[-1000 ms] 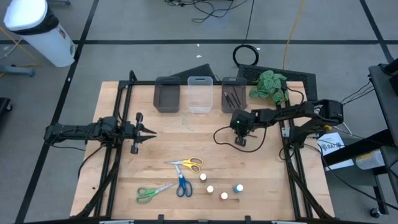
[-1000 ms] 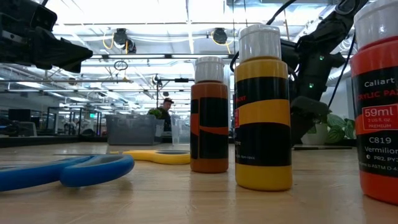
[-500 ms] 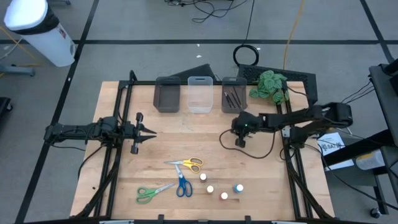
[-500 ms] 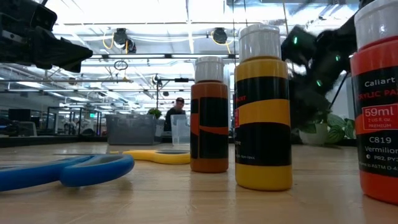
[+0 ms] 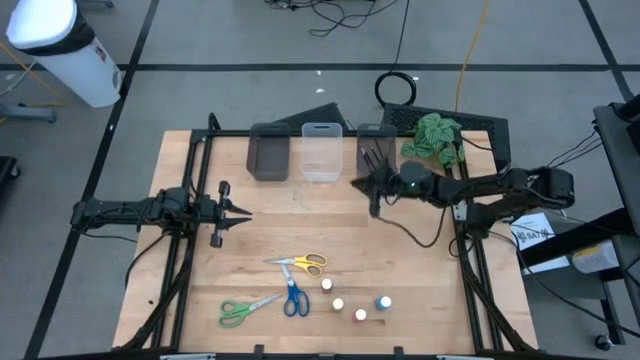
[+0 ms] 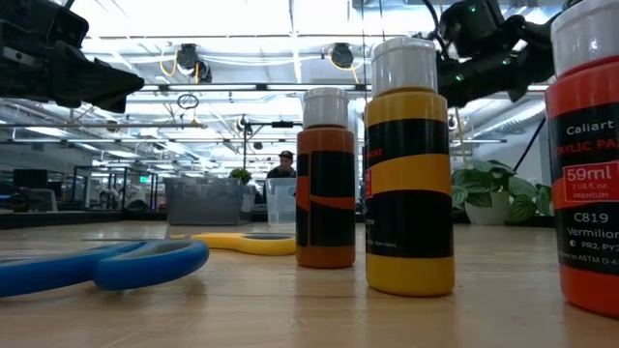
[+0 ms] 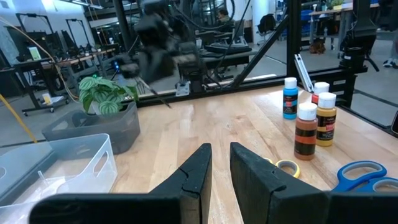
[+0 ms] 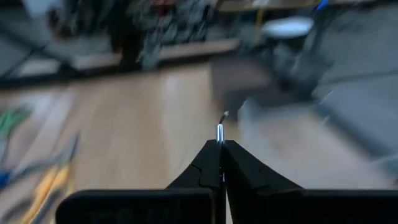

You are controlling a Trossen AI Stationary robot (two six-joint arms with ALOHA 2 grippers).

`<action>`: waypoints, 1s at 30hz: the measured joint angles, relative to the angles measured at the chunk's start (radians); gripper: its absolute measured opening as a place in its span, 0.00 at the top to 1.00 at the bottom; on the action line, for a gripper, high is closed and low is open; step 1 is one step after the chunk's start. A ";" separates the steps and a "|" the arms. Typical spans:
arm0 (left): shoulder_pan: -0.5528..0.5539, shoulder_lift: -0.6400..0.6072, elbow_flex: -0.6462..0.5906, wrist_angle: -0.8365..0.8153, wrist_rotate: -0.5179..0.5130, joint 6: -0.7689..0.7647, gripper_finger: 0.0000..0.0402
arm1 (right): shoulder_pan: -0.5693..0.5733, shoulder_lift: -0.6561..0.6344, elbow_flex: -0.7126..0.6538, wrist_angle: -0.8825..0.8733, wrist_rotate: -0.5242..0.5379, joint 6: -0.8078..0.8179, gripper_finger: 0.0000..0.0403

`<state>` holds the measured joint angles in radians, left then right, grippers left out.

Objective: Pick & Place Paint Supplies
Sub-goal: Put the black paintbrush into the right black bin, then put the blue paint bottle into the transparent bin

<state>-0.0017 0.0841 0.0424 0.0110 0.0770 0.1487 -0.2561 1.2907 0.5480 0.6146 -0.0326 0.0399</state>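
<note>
Right hand (image 5: pixel 372 186) pinches a thin brush (image 8: pixel 220 129).
It is up above the tabletop (image 5: pixel 300 232), near the far grey bin (image 5: pixel 374 153). Left hand (image 5: pixel 236 213) waits at the left, fingers slightly apart.

Right pincer (image 8: pixel 220 163) clamped shut; left pincer (image 7: pixel 220 163) seemingly ajar.

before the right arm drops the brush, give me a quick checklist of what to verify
1. Right gripper shut on the brush: ok, its tip shows between the fingers.
2. Gripper over the grey bin with brushes: not ok, it sits just beside the bin's near edge.
3. Brush angle for release: cannot tell, view is blurred.
4. Left gripper clear of the path: ok, parked at the table's left.
5. Scissors and paint bottles left to sort: ok, untouched on the table.
</note>
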 joint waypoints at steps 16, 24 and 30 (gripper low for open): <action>0.000 0.000 0.000 0.000 0.000 0.000 0.82 | -0.416 0.049 0.029 0.069 0.032 0.042 1.00; 0.000 0.000 0.000 0.000 0.000 0.000 0.82 | -0.451 0.125 0.027 0.050 0.035 0.089 0.87; 0.000 0.000 0.000 0.000 0.000 0.000 0.82 | -0.451 0.129 0.027 0.047 0.035 0.124 0.67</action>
<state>-0.0017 0.0845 0.0425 0.0113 0.0769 0.1487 -0.7074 1.4198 0.5751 0.6613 0.0026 0.1634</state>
